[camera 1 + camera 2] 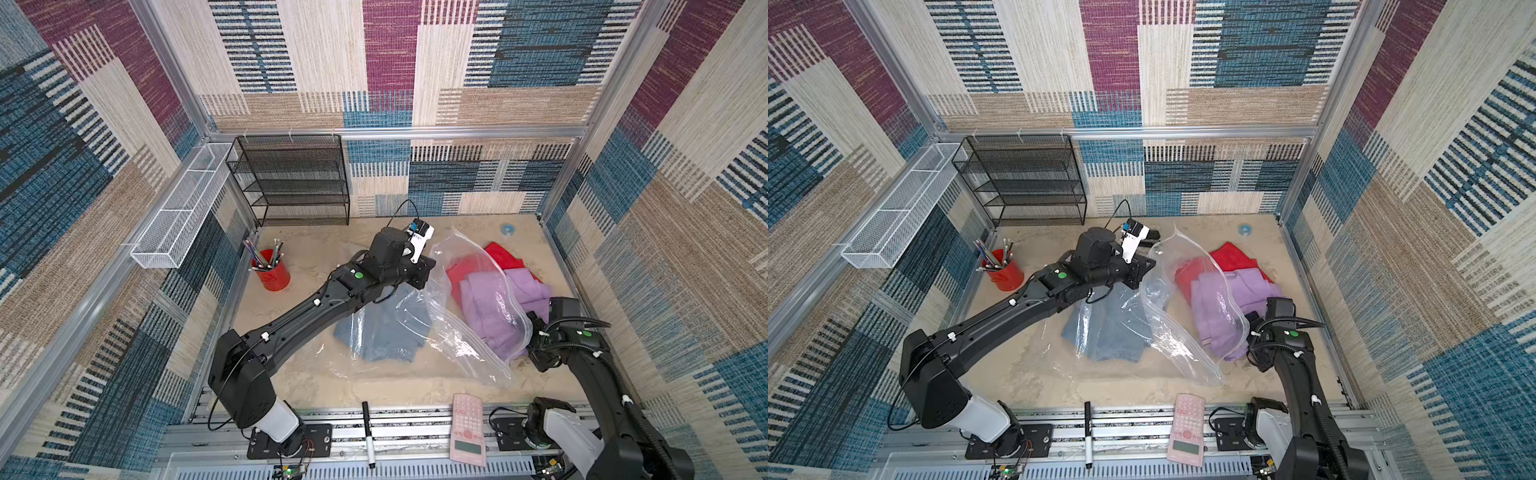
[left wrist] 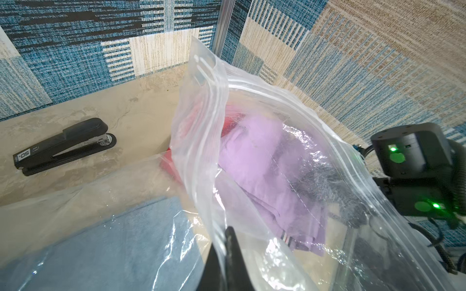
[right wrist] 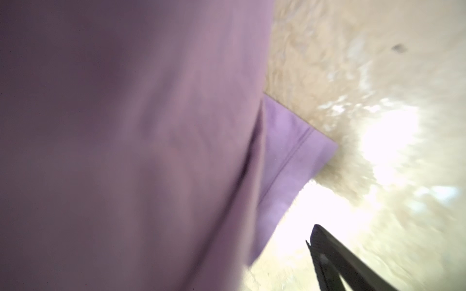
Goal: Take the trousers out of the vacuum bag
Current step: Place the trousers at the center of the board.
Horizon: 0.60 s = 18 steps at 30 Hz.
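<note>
View from above of a sandy-coloured table [image 1: 299,386] inside a booth with patchwork carpet walls, with two black robot arms reaching in from the near edge.

Nearest, on the metal front rail, lie a pink calculator [image 1: 468,430] and a black marker pen [image 1: 368,434].

Across the middle of the table spreads the vacuum bag [image 1: 465,345], clear and crinkly. The denim trousers [image 1: 386,332] lie flat on the left under a layer of its plastic. The left gripper [image 2: 230,252] is pinched tight on a fold of the plastic near the zip edge, holding the bag's mouth up in an arch.

To the right, the lilac trousers [image 1: 494,307] sit half under that arch – a striped trim band shows through the plastic in the left wrist view, and the right part lies outside the bag. The right gripper [image 1: 540,359] is low at the near edge of the lilac cloth, jaws spread wide. Its wrist view shows one finger [image 3: 327,254] clear of the cloth, the other hidden behind it.

Beyond the lilac pair, the red trousers [image 1: 505,257] lie partly behind the plastic, their far corner in the open.

Further back are a red cup of pencils [image 1: 272,270] at left, a black stapler [image 2: 63,146] and a small blue roll of tape [image 1: 507,229]. Against the back wall stands a black mesh shelf [image 1: 291,183] – a white wire basket [image 1: 178,208] hangs on the left wall.
</note>
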Tool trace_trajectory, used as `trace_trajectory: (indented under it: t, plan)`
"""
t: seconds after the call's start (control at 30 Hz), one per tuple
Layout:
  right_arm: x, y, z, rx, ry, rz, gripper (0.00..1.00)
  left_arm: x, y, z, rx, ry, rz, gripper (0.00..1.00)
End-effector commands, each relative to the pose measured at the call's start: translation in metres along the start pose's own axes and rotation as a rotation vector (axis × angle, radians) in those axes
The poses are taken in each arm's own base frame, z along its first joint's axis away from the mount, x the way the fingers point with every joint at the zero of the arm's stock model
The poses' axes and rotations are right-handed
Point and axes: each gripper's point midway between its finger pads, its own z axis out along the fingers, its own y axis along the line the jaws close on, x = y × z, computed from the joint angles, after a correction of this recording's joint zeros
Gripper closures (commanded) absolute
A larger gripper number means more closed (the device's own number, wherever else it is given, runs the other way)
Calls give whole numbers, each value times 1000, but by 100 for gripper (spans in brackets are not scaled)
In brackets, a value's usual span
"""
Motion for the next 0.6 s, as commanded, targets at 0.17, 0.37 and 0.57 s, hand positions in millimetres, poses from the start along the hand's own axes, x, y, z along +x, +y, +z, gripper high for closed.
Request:
trace_trajectory:
  t: [0.17,0.37,0.57]
  plan:
    - [-24,-3,-57,129,-105,-16,1,-15,7,-5,3,-65,2,100]
    - [1,-19,-25,95,-27,-12,0,-16,9,-4,17,-75,-10,100]
    - [20,-36,6,100,45,21,1,-16,9,-4,26,-76,-18,100]
